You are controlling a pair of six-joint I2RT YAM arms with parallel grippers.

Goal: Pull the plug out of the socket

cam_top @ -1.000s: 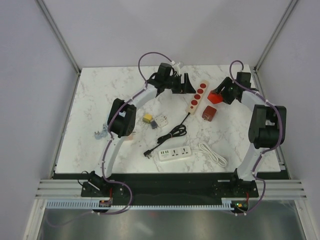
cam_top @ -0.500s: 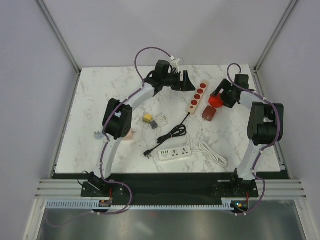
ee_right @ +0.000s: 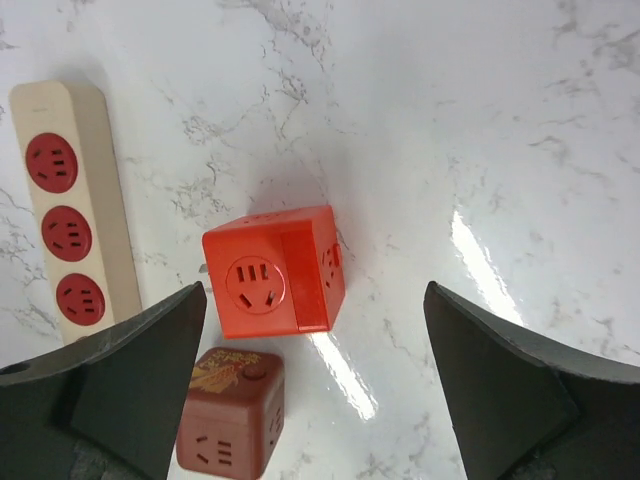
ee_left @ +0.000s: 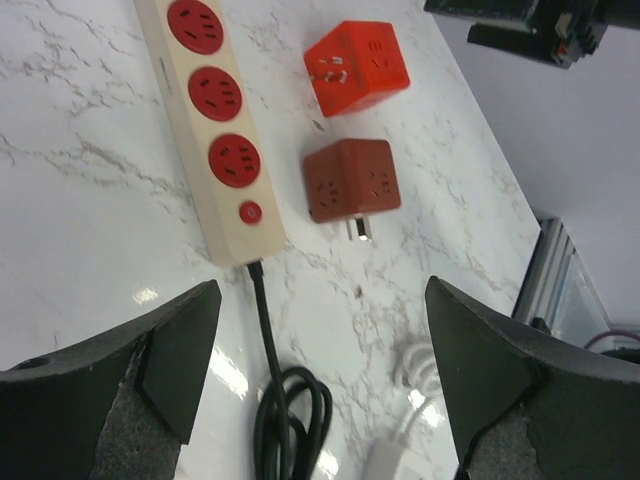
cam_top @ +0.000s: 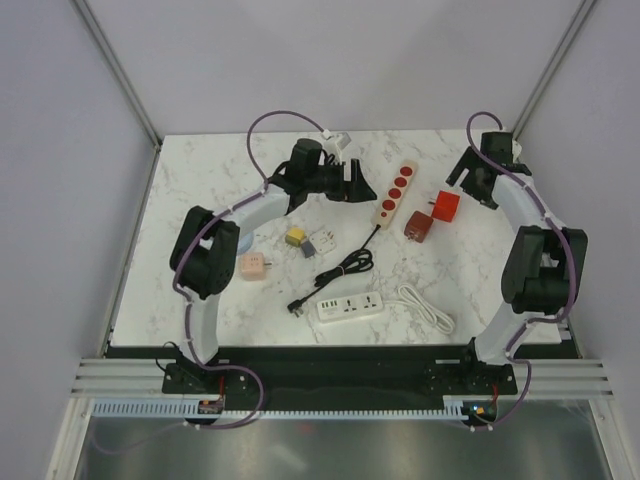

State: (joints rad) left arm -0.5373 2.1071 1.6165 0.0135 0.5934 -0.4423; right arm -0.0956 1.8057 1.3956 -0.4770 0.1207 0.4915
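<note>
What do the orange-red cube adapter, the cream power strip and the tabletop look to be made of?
The bright orange-red cube adapter looks like moulded plastic, with smooth, slightly shiny faces and crisp edges. The long cream power strip with red sockets is probably plastic too, with a duller finish. The white veined tabletop is marble or a marble-look laminate, glossy enough to show lamp glare.

- The left arm (cam_top: 245, 205) arches away from its base and bends to the right.
- The left hand (cam_top: 352, 184) points rightward, fingers spread wide, holding nothing.
- The right arm (cam_top: 530, 215) stretches far back.
- The right hand (cam_top: 473, 186) tips downward, fingers wide apart, empty.
</note>
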